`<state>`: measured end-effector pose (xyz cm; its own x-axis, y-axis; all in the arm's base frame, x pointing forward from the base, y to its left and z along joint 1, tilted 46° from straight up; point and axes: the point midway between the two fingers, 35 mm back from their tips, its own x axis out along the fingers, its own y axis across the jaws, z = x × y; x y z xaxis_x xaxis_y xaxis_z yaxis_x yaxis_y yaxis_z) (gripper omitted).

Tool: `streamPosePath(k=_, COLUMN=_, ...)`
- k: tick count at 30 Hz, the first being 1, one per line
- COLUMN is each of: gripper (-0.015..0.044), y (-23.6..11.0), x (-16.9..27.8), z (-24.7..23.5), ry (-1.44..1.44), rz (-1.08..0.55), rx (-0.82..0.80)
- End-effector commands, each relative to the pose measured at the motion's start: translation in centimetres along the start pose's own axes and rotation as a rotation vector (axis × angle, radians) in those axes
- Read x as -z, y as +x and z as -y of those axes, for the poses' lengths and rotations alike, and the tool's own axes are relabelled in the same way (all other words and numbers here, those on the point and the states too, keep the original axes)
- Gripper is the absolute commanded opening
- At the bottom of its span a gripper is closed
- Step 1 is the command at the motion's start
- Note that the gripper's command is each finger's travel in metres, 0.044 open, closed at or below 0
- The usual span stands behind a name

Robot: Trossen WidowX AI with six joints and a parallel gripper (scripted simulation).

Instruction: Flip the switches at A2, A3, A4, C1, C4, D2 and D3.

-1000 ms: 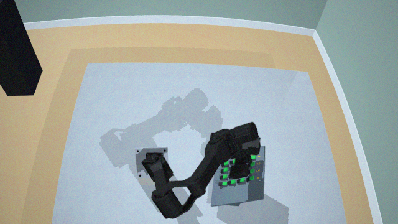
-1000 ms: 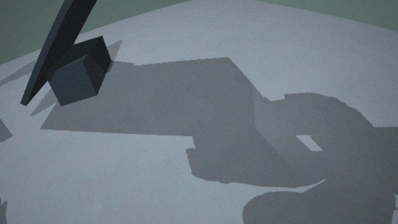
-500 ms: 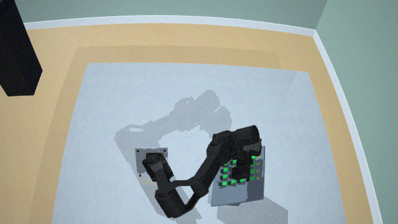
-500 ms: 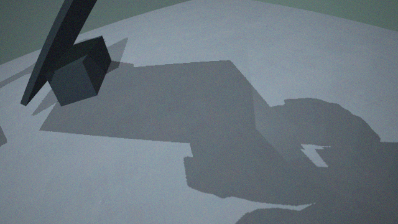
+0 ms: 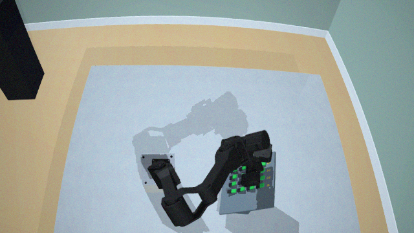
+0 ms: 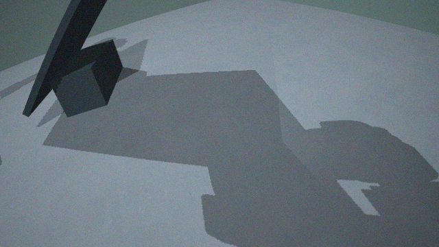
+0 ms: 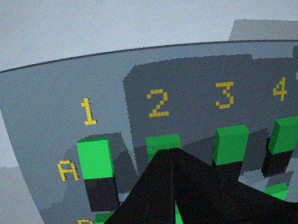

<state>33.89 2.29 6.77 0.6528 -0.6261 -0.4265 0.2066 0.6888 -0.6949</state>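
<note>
The grey switch panel (image 5: 239, 204) (image 7: 40, 110) lies on the table with green rocker switches in lettered rows and numbered columns. In the wrist view I see row A: A1 (image 7: 95, 157), A2 (image 7: 162, 143), A3 (image 7: 232, 144) and A4 (image 7: 285, 135), each with a green end towards the far side. My gripper (image 7: 168, 159) (image 5: 258, 169) is shut and empty. Its joined fingertips sit low over the panel at the near end of A2 and hide that end. The arm covers much of the panel in the top view. The exterior view shows the panel edge-on.
The arm's base plate (image 5: 145, 159) sits left of the panel. A tall black block (image 5: 16, 58) stands at the far left on the floor. The exterior view shows a dark cube (image 6: 86, 80) with the slanted panel (image 6: 65, 44) on the grey surface.
</note>
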Motion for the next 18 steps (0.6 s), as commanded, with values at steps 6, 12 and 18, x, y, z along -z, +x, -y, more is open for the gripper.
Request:
streamPosePath(k=6, gripper=0.0, y=0.12, x=0.04, z=-0.11, ry=-0.006, rz=0.0, rx=-0.005)
streamPosePath(k=12, gripper=0.0, y=0.2, x=0.04, z=-0.11, ry=-0.006, rz=0.0, rx=-0.005)
streamPosePath(k=18, gripper=0.0, y=0.28, x=0.03, z=-0.11, ry=-0.006, rz=0.0, rx=-0.005)
